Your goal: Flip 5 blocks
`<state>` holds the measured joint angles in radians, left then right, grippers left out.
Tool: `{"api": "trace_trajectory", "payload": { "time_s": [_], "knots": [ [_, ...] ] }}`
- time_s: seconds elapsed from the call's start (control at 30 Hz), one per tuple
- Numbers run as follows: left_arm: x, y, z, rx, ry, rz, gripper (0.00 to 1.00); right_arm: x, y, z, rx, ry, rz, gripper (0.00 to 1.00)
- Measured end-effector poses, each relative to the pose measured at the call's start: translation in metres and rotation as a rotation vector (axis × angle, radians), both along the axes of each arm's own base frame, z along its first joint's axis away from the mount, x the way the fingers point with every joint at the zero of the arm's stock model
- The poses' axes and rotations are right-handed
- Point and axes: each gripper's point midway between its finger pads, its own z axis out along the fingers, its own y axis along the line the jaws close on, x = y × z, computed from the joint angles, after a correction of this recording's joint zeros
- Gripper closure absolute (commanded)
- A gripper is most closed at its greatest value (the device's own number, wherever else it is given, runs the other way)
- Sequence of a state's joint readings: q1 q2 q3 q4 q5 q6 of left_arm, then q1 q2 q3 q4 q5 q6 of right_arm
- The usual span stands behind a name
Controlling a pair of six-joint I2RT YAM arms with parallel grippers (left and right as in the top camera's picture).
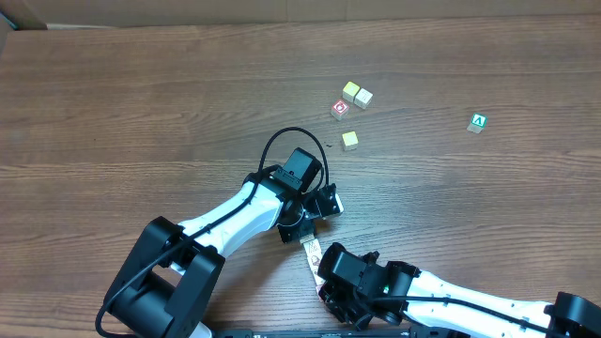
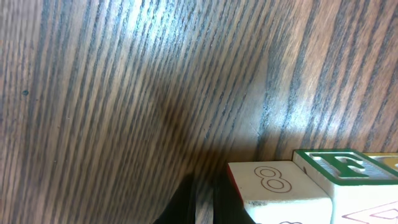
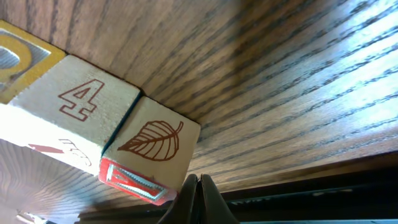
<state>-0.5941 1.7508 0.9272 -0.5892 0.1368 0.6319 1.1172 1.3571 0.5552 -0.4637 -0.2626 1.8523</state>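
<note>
In the overhead view a block [image 1: 340, 110] with a red mark lies among three yellow-topped cubes at the back. A short row of pale blocks [image 1: 310, 253] lies between the two arms. My left gripper [image 1: 319, 208] is shut and holds nothing. In the left wrist view its fingertips [image 2: 202, 208] sit left of a block printed "8" [image 2: 280, 183]. My right gripper [image 1: 324, 282] is also shut and holds nothing. In the right wrist view it [image 3: 199, 199] rests just below a leaf block [image 3: 155, 140], which sits next to a "4" block [image 3: 81, 99].
A green cube with a white "A" [image 1: 478, 123] sits alone at the right. A green-framed "F" block [image 2: 345, 167] lies beside the "8" block. The table's front edge [image 3: 323, 171] runs just beyond the right gripper. Both arms crowd the front middle.
</note>
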Motion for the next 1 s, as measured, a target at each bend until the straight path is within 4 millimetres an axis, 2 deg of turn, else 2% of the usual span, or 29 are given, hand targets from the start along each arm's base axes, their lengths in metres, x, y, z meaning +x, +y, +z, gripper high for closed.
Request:
{"api": "trace_trajectory", "payload": {
  "time_s": [0.63,0.8,1.0],
  "knots": [
    [0.005,-0.004,0.000,-0.007,-0.031,-0.007,0.96,0.001,0.006,0.002,0.019,-0.027,0.013,0.96],
    [0.015,-0.012,0.002,-0.016,-0.091,-0.017,0.96,0.003,0.006,0.001,0.016,-0.045,0.009,0.96],
    [0.016,-0.012,0.002,-0.007,-0.098,-0.019,0.96,0.004,0.006,0.001,0.014,-0.050,0.006,0.96]
  ]
}}
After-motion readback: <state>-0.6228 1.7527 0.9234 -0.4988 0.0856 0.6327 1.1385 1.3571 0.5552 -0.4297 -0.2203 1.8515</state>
